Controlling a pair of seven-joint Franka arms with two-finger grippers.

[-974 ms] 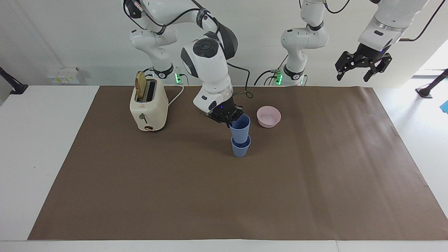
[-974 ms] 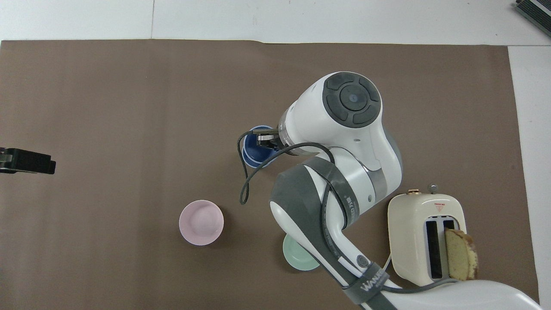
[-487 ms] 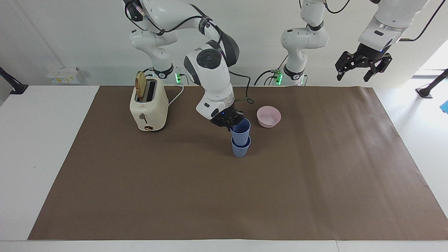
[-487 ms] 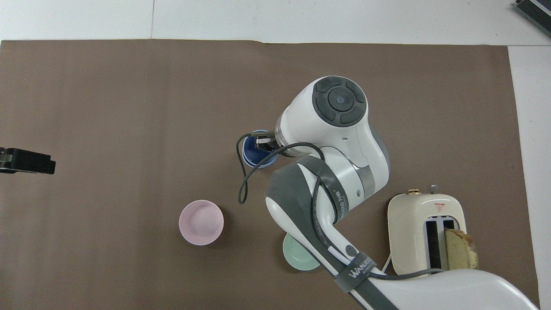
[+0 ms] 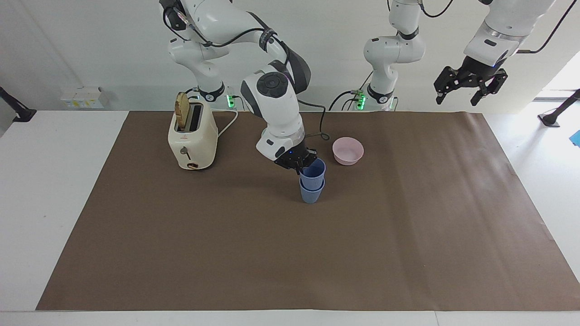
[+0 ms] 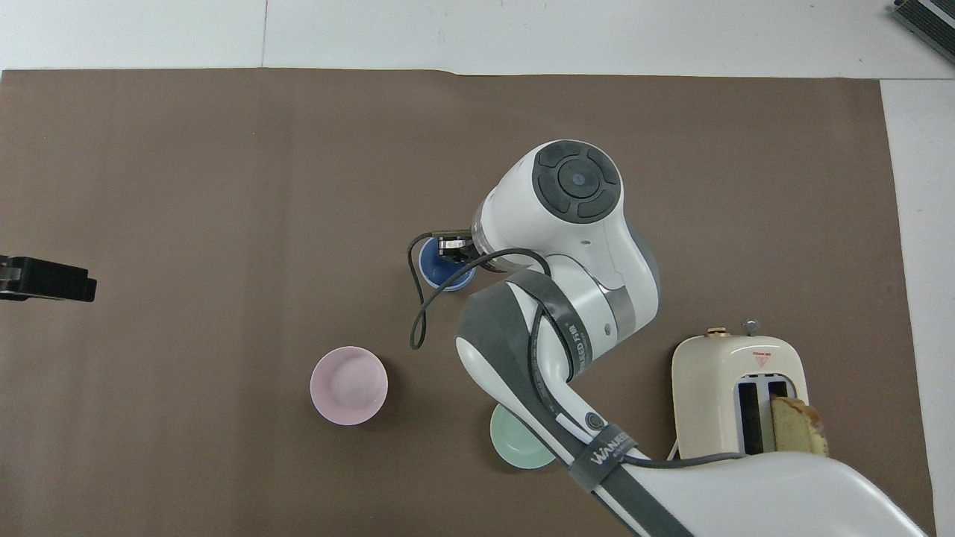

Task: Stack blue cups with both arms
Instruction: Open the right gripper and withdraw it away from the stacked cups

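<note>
Two blue cups stand nested on the brown mat near the table's middle: the upper cup (image 5: 313,171) sits inside the lower cup (image 5: 311,194). From overhead they read as one blue ring (image 6: 444,270). My right gripper (image 5: 300,161) (image 6: 452,246) is at the upper cup's rim, on the side toward the toaster; its grip cannot be made out. My left gripper (image 5: 469,88) (image 6: 45,278) waits open and empty, high in the air above the mat's left end.
A pink bowl (image 5: 348,151) (image 6: 348,385) sits beside the cups, nearer the robots. A teal-green bowl (image 6: 515,446) lies partly under my right arm. A cream toaster (image 5: 192,138) (image 6: 735,410) with a bread slice stands toward the right arm's end.
My right arm has come down with the upper cup, which now sits deeper in the lower cup. The left arm has not moved.
</note>
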